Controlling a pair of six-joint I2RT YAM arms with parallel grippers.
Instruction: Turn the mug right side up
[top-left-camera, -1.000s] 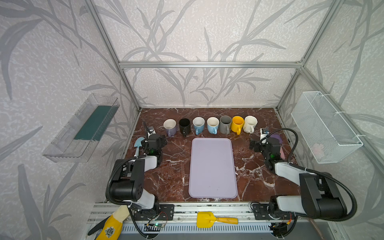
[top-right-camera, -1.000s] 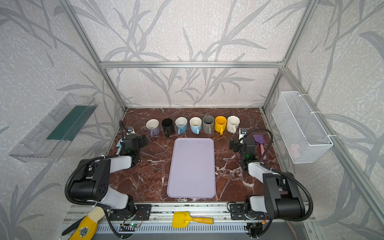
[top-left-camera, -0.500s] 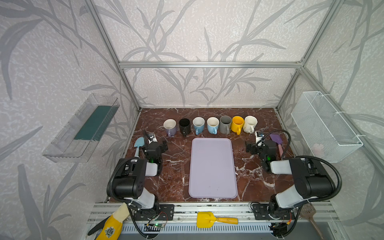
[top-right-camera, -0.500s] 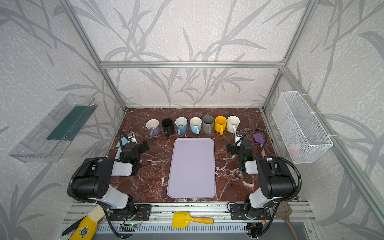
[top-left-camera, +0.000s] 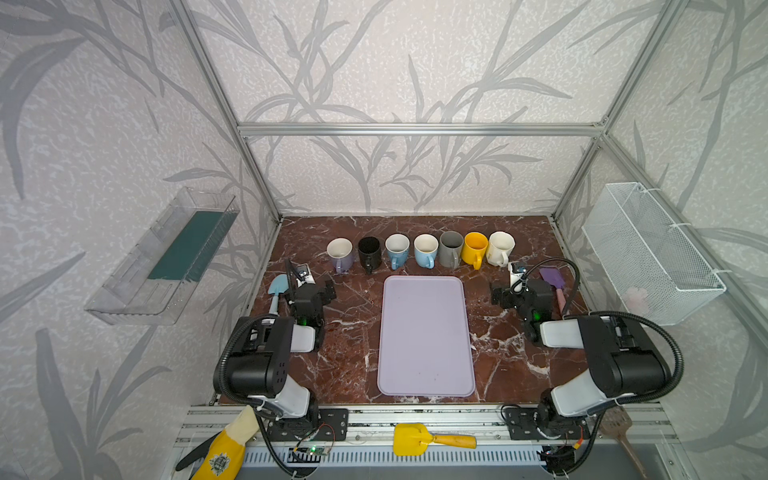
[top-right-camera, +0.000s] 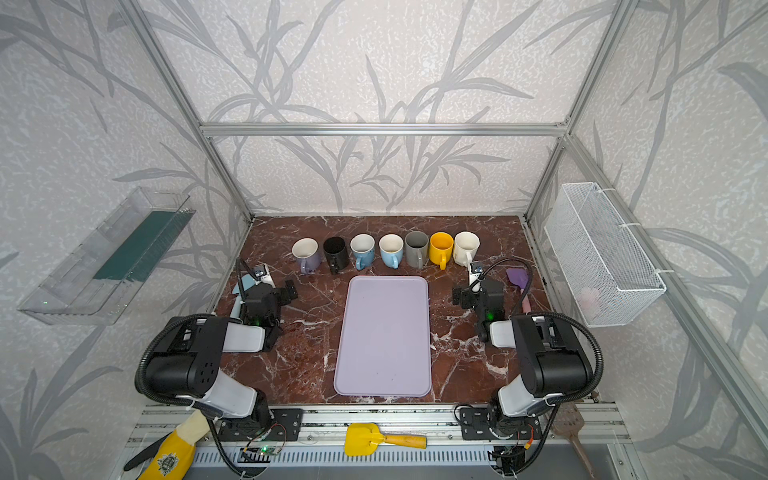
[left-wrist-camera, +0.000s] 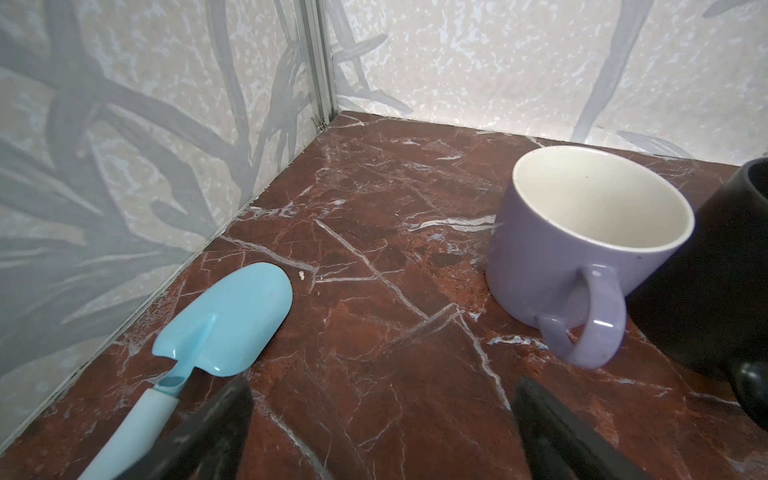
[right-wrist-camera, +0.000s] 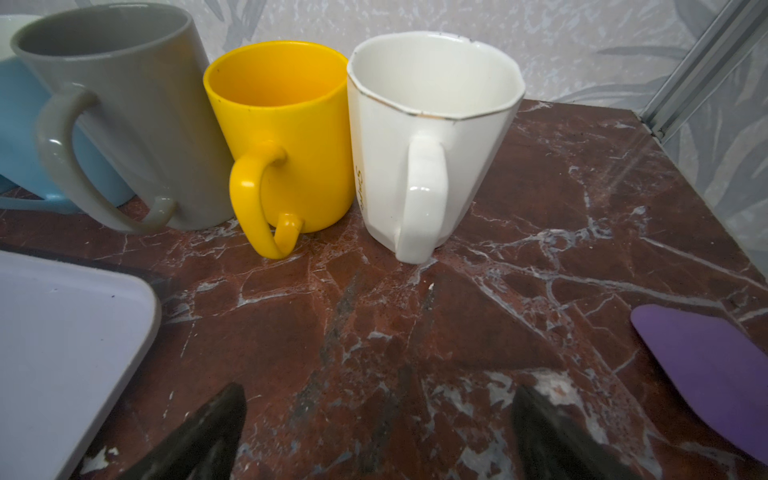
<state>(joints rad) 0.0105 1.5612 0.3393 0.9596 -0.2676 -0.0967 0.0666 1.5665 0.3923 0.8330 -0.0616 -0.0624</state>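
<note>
The marble desk (top-left-camera: 353, 332) carries a lilac tray (top-left-camera: 424, 332) at its middle. Behind the tray, along the far edge, stands a row of seven mugs (top-left-camera: 426, 249). Every one is mouth up with its handle toward the near edge, so no mug is inverted and the task reads as done.

The left claw (top-left-camera: 316, 281) sits low near the left edge and the right claw (top-left-camera: 505, 286) near the right edge. Both gape fully and hold nothing.

Nearest the left claw, at the row's left end, is the lilac mug (left-wrist-camera: 582, 241), squat, glazed and cream inside. Nearest the right claw, at the right end, is the white mug (right-wrist-camera: 428, 137), faceted, tapering to its foot and gilt at the rim. It stands just beside the yellow mug (right-wrist-camera: 282, 137).

Such mugs would likely handle as stiff, fairly heavy, slick and breakable. The yellow one may be lighter plastic, though the view does not settle it. The soundest hold would be across the wall at the rim, one finger inside, or else on the handle loop.
</note>
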